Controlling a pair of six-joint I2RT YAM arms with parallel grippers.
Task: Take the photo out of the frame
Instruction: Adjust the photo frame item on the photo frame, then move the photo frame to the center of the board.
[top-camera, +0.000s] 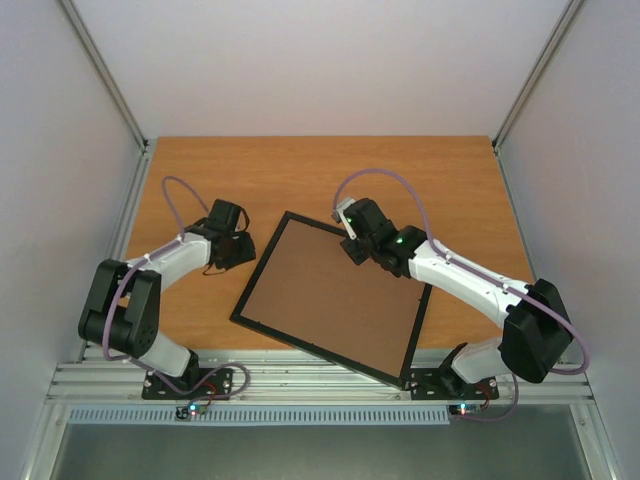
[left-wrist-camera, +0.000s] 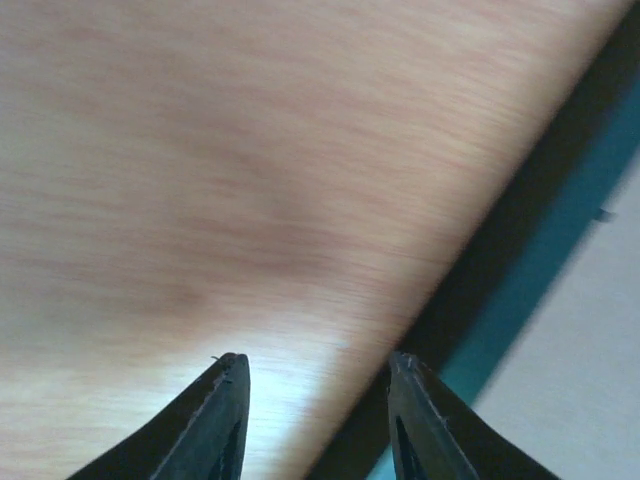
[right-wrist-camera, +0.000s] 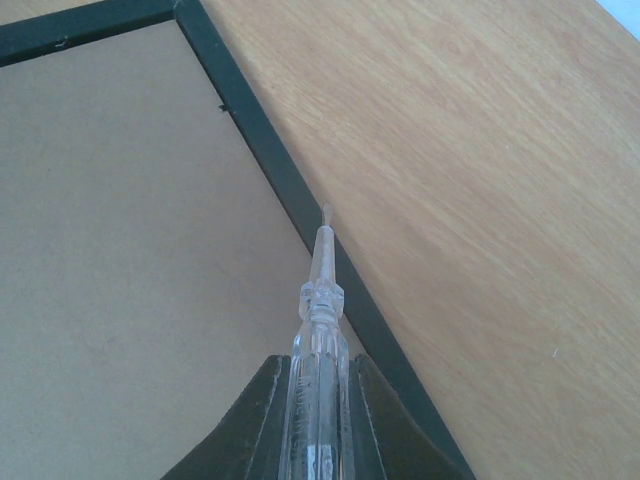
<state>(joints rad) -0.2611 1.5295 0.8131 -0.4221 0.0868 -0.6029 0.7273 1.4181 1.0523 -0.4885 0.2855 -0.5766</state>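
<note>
The frame (top-camera: 335, 300) lies back side up on the wooden desk (top-camera: 300, 170) between the two arms. It is skewed, and its near corner reaches past the desk's front edge by the right arm's base. Bare wood is open beyond its far edge and on both sides.

The thin black rim (right-wrist-camera: 290, 190) is straight and matte, and it borders a flat, plain brown board (right-wrist-camera: 120, 250). The desk shows a fine orange grain.

The right tool (right-wrist-camera: 316, 375) is clamped on a clear plastic rod (right-wrist-camera: 322, 290). The rod's narrow tip sits over the rim's outer edge.

The left tool (left-wrist-camera: 315, 370) is just left of the frame, with its fingers apart and nothing between them. Its wrist view is blurred, with a dark band and a teal strip at the right that are hard to make out.

The photo is hidden, since only the frame's back shows.
</note>
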